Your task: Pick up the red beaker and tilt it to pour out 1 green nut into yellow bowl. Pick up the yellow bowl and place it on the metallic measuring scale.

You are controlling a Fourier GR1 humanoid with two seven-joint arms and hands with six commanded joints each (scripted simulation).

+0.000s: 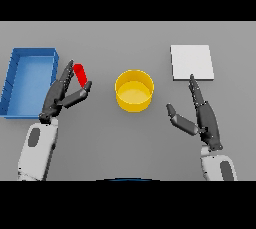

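Nothing visibly poured yet: small red beaker (80,74) between left hand's open fingers, beside round yellow bowl (134,90); right hand (200,118) open, idle near square metallic scale (192,62).

No writing anywhere to read here: no labels, no brands, no numbers, no signs on any object or surface in view.

A single view looks down from the robot's head onto the grey surface (125,138), facing forward; the yellow bowl (134,90) sits near the centre; left of the bowl a blue tray (15,80) reaches the frame edge; right of the bowl lies a pale square scale (192,62); both forearms enter from below the bowl.
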